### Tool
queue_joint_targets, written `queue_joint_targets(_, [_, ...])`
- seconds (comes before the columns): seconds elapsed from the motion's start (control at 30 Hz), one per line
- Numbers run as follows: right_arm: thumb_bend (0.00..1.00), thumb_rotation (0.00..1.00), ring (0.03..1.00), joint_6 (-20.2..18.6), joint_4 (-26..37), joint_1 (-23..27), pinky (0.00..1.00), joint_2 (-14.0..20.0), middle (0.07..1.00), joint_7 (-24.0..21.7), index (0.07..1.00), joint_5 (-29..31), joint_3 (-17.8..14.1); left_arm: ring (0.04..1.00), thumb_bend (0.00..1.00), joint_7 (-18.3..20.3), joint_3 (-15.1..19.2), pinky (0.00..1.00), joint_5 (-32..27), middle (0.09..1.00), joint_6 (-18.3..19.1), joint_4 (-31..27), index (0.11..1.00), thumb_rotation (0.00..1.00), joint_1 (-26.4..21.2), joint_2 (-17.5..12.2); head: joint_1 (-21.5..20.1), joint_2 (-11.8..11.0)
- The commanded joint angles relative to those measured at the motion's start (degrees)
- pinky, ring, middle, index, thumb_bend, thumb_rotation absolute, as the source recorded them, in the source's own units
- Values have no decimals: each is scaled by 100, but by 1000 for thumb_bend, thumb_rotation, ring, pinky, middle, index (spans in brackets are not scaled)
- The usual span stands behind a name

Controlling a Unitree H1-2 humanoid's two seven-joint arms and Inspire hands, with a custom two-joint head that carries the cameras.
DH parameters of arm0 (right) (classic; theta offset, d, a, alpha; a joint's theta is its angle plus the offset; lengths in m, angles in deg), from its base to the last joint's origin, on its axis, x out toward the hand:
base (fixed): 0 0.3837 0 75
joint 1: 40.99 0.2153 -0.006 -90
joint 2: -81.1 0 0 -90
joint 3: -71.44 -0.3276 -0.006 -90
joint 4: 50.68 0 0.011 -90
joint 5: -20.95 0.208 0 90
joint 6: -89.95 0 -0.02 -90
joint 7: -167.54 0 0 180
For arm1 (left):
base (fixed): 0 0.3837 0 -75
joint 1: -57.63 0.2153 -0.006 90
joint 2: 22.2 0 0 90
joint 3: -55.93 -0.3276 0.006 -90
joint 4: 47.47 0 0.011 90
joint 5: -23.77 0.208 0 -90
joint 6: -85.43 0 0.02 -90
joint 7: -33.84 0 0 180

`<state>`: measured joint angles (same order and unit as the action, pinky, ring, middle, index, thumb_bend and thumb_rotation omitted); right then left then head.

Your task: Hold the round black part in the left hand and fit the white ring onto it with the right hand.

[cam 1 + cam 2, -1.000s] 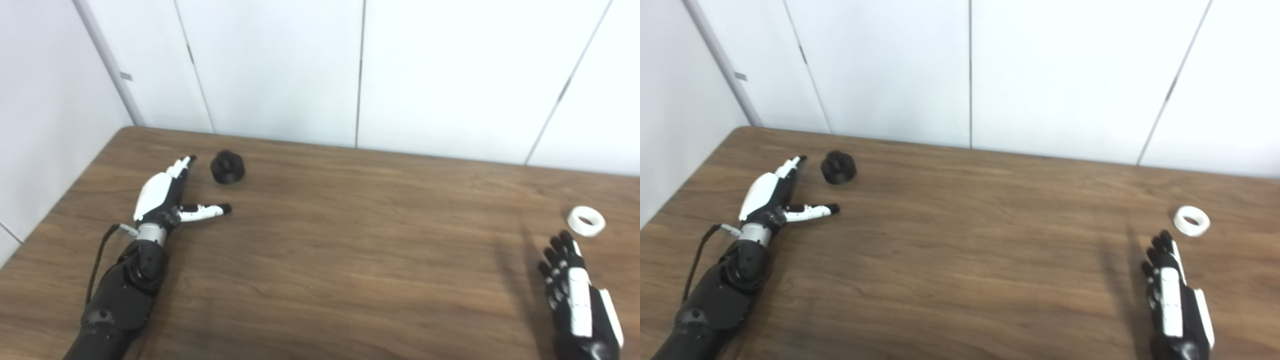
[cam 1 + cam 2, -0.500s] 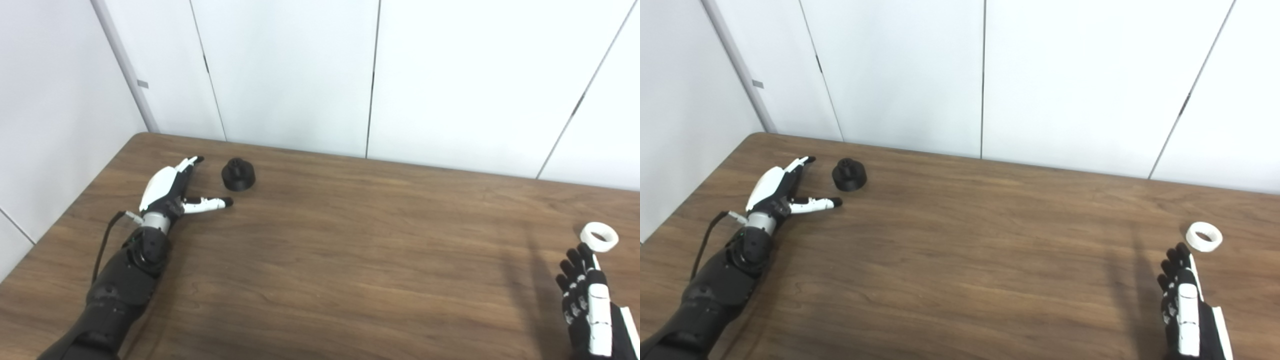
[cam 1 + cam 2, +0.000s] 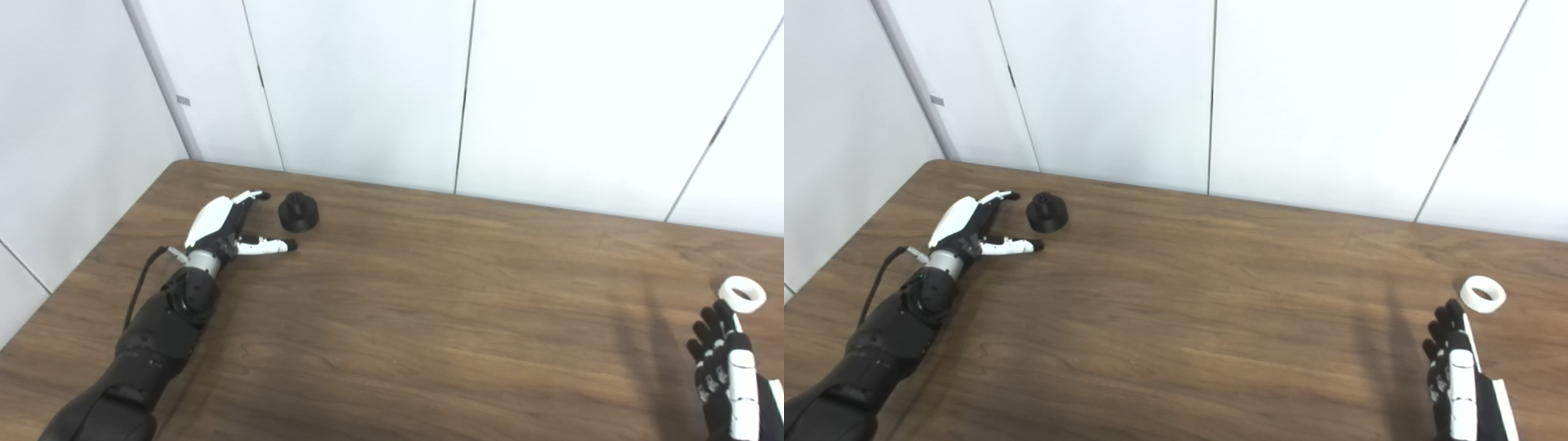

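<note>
Brown wood-grain worktop (image 3: 429, 294): smooth, low sheen, looks laminate. Small round black part (image 3: 298, 212): matt, looks like plastic. White ring (image 3: 742, 294): matt, smooth plastic look. Left hand (image 3: 223, 228): glossy white plastic shell over black matt frame, silver metal-looking wrist collar. Right hand (image 3: 1461, 381): black matt fingers (image 3: 1442, 321), white glossy panels. White wall panels (image 3: 367, 92): smooth, matt.

left hand (image 3: 220, 229) has crept closer to the round black part (image 3: 298, 212); camera shifted.
</note>
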<state>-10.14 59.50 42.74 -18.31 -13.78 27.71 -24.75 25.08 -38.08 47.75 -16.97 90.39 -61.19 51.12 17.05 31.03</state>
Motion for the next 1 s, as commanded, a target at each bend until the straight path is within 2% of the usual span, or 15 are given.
queue_joint_targets(0.0, [191,1000,999,43,250,79,1000,17,995,17,1000,-17,-21,951,1000,66,-47,991,-66,944,-68,33,875,412,-230,-85,-1,13])
queue_joint_targets(0.37, [141,1000,986,-166,529,32,1000,-36,989,76,1000,-117,20,939,1000,28,-231,955,-23,935,-185,388,853,413,-432,33,-57,26])
queue_joint_targets(0.53, [158,1000,986,-301,684,-21,1000,-44,989,109,1000,-116,-7,931,1000,-4,-332,928,-13,928,-201,525,850,417,-523,79,-41,35])
queue_joint_targets(0.7, [148,1000,998,-433,877,-77,1000,-54,994,109,1000,-43,-34,936,1000,65,-385,952,-65,929,-182,608,851,395,-587,82,-72,61])
queue_joint_targets(0.97, [155,1000,1000,-637,1159,-106,1000,-9,998,107,1000,30,-80,941,1000,143,-486,941,-83,933,-261,808,858,467,-721,54,-90,151])
